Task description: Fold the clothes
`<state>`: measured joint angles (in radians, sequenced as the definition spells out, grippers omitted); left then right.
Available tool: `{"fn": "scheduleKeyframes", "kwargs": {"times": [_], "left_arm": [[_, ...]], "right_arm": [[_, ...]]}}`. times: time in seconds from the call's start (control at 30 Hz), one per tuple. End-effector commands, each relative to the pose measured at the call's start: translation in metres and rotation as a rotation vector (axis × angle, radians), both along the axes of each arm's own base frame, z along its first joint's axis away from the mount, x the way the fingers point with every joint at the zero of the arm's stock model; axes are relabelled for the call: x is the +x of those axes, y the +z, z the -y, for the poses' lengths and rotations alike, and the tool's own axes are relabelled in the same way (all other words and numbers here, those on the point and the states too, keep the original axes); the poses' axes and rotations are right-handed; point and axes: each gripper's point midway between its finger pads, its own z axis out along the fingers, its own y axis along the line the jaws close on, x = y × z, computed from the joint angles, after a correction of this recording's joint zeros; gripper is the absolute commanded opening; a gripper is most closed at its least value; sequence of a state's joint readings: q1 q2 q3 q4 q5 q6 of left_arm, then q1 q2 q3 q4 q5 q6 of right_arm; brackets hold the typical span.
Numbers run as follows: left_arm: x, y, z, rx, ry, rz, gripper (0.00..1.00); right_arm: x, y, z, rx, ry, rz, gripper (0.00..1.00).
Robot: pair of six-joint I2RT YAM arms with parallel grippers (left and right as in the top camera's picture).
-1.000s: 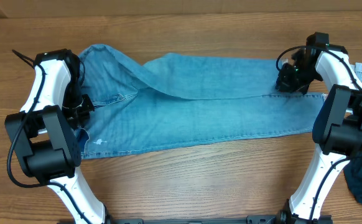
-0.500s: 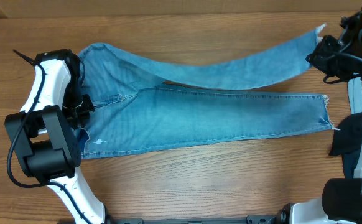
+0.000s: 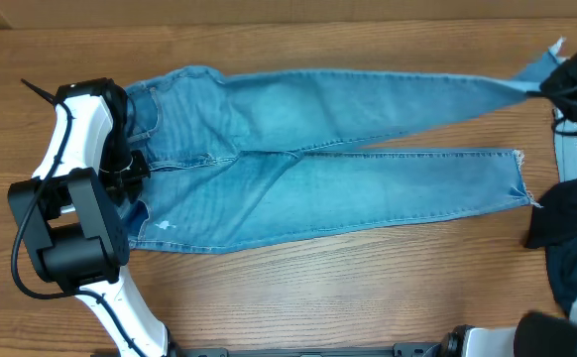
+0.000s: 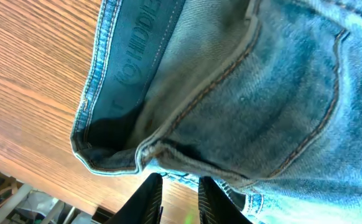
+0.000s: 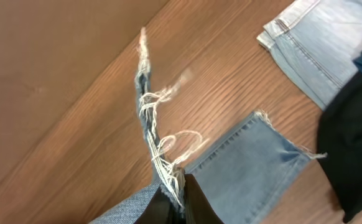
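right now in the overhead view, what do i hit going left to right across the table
left gripper at the waistband → light blue washed denim jeans lying lengthwise → frayed hem of the near leg → right gripper pinching the far leg's frayed hem

Bright, even light; frayed edge of jeans (image 5: 249, 158) slightly blurred.

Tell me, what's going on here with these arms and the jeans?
Two robot arms are working on a pair of light blue jeans spread on a wooden table, apparently getting them ready for folding. The right gripper pinches the frayed hem of the far leg, stretched toward the table's right edge. The left gripper sits at the waistband; whether it grips the cloth is unclear. The near leg lies flat, and no fold is made yet.
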<state>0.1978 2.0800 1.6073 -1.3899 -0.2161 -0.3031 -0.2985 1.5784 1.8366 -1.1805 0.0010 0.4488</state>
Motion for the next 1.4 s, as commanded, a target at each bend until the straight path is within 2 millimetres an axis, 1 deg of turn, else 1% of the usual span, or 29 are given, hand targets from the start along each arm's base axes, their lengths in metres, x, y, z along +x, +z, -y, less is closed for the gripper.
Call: {"fn": "scheduleKeyframes", "kwargs": {"times": [0.0,0.03,0.07,0.1,0.13,0.17,0.2,0.3,0.33,0.37,0.4,0.43,0.47,0.5,0.53,0.57,0.6,0.63,0.67,0.7,0.73,0.77,0.8,0.83,0.9,1.0,1.1,1.17,1.37], "left_arm": [[0.006,-0.001,0.001,-0.011,-0.018,0.01,0.24],[0.006,-0.001,0.002,-0.014,-0.017,0.011,0.24],[0.006,-0.001,0.003,-0.019,-0.016,0.011,0.24],[0.006,-0.001,0.004,-0.028,-0.014,0.01,0.23],[0.006,-0.001,0.004,-0.029,-0.013,0.009,0.23],[0.006,-0.001,0.004,-0.029,-0.014,0.009,0.23],[0.008,-0.002,0.004,-0.027,-0.014,0.017,0.18],[0.017,-0.004,0.005,-0.03,-0.018,0.057,0.17],[0.021,-0.005,0.008,-0.048,-0.028,0.07,0.15],[0.028,-0.005,0.014,-0.089,-0.042,0.106,0.07],[0.038,-0.001,0.022,-0.136,-0.055,0.162,0.04],[0.045,0.005,0.025,-0.156,-0.061,0.209,0.04],[0.06,0.025,0.028,-0.165,-0.071,0.316,0.07],[0.072,0.05,0.025,-0.14,-0.082,0.422,0.2],[0.079,0.068,0.024,-0.124,-0.092,0.493,0.33],[0.085,0.082,0.023,-0.11,-0.1,0.552,0.43],[0.094,0.099,0.021,-0.092,-0.121,0.63,0.5],[0.104,0.115,0.02,-0.074,-0.131,0.708,0.63],[0.119,0.131,0.021,-0.073,-0.143,0.798,0.7],[0.141,0.146,0.034,-0.142,-0.177,0.913,0.48],[0.15,0.146,0.044,-0.189,-0.212,0.943,0.36],[0.156,0.134,0.053,-0.212,-0.225,0.927,0.11],[0.16,0.116,0.063,-0.229,-0.241,0.887,0.05],[0.163,0.092,0.074,-0.25,-0.271,0.833,0.04],[0.167,0.054,0.087,-0.276,-0.291,0.754,0.04],[0.173,0.015,0.085,-0.251,-0.288,0.694,0.04],[0.174,-0.004,0.08,-0.225,-0.283,0.664,0.04],[0.177,-0.013,0.079,-0.223,-0.282,0.661,0.05],[0.183,-0.041,0.079,-0.226,-0.268,0.644,0.06]], "right_arm": [[0.064,-0.041,0.011,-0.026,0.021,-0.003,0.22],[0.088,-0.056,0.015,-0.04,0.046,0.015,0.52],[0.116,-0.082,0.011,-0.045,0.148,0.021,0.74],[0.124,-0.109,0.004,-0.011,0.215,-0.018,0.86],[0.12,-0.125,0.006,0.006,0.21,-0.066,0.88],[0.105,-0.143,0.016,0.014,0.188,-0.152,0.91],[0.091,-0.146,0.023,0.017,0.163,-0.201,0.91],[0.062,-0.157,0.019,0.051,0.183,-0.315,0.82],[0.054,-0.161,0.016,0.053,0.21,-0.356,0.69],[0.048,-0.163,0.014,0.059,0.221,-0.379,0.53],[0.043,-0.165,0.01,0.069,0.226,-0.403,0.4],[0.038,-0.166,0.007,0.077,0.23,-0.423,0.39],[0.036,-0.167,0.007,0.082,0.23,-0.435,0.47],[0.033,-0.168,0.006,0.086,0.231,-0.444,0.53],[0.032,-0.168,0.005,0.088,0.231,-0.447,0.55],[0.032,-0.168,0.004,0.093,0.233,-0.447,0.55],[0.032,-0.168,0.002,0.103,0.239,-0.445,0.55],[0.032,-0.168,0.002,0.106,0.24,-0.446,0.55],[0.032,-0.168,0.002,0.107,0.24,-0.447,0.55],[0.03,-0.168,0.001,0.11,0.241,-0.453,0.55],[0.029,-0.169,0.0,0.113,0.242,-0.457,0.54],[0.028,-0.169,-0.003,0.127,0.248,-0.458,0.51],[0.027,-0.169,-0.004,0.131,0.253,-0.461,0.48],[0.027,-0.169,-0.004,0.132,0.258,-0.46,0.48],[0.027,-0.169,-0.005,0.135,0.259,-0.462,0.46],[0.036,-0.168,-0.011,0.139,0.329,-0.42,0.45],[0.048,-0.186,-0.01,0.129,0.357,-0.424,0.43],[0.057,-0.21,-0.012,0.134,0.375,-0.447,0.41],[0.092,-0.254,-0.032,0.09,0.467,-0.425,0.42]]}}
